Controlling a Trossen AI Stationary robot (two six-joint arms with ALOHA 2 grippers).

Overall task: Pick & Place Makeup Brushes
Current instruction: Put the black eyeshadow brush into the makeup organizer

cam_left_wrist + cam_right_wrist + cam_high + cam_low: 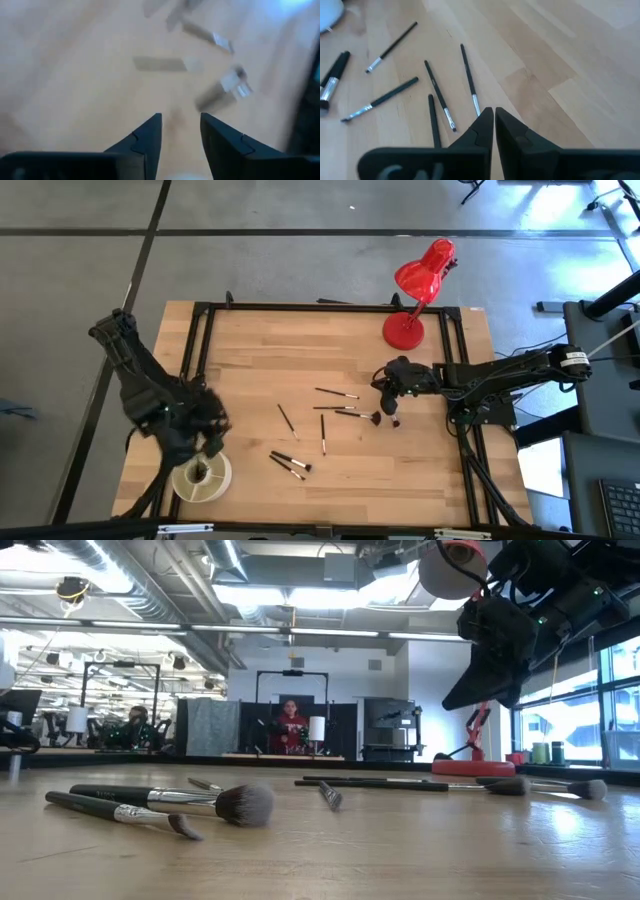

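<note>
Several thin dark makeup brushes lie flat on the wooden table, among them one (337, 393), another (287, 420) and a pair (290, 464); the low view shows a fluffy-tipped one (170, 800). My right gripper (386, 400) hangs shut above the table just right of the brushes, holding nothing; in its wrist view the fingertips (493, 114) hover past the end of one brush (469, 80). My left gripper (210, 442) is open (181, 125) over bare wood, beside a round pale holder (201, 477) with something dark in it.
A red desk lamp (415, 290) stands on the table's far right part. A black frame (300, 307) runs along the table's edges. The pale holder sits at the near left corner. Bare wood lies between the brushes and the far edge.
</note>
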